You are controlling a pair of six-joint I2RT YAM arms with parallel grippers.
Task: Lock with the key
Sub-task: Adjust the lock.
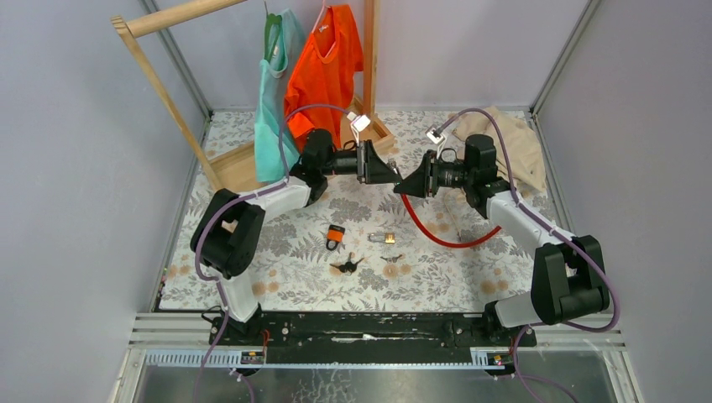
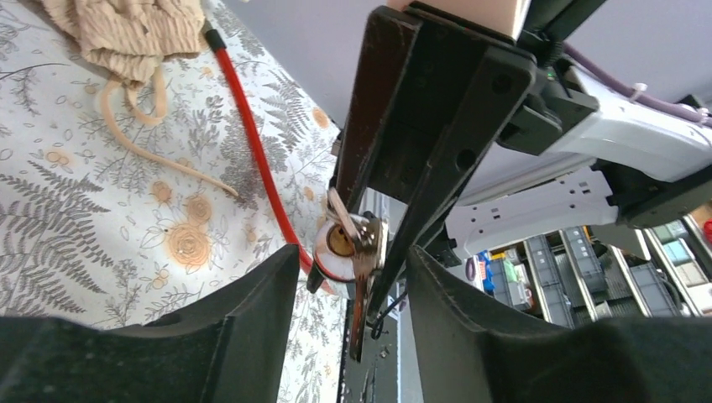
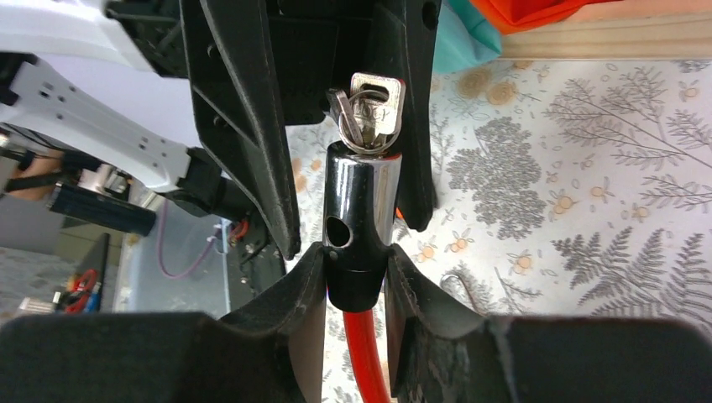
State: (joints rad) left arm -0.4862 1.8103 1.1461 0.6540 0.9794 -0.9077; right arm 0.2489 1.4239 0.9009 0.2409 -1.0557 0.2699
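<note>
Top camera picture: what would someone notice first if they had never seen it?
Two grippers meet nose to nose above the middle of the table. The right gripper clamps the shiny lock barrel on a red cable, and the left gripper has its jaws either side of the key in the barrel's end. Next comes the bright orange shirt, hanging on the wooden rack at the back left.

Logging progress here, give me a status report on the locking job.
Right gripper shut on cable lock. Left gripper open, straddling the inserted key, not clamped. Orange padlock lies on table below, clear.
</note>
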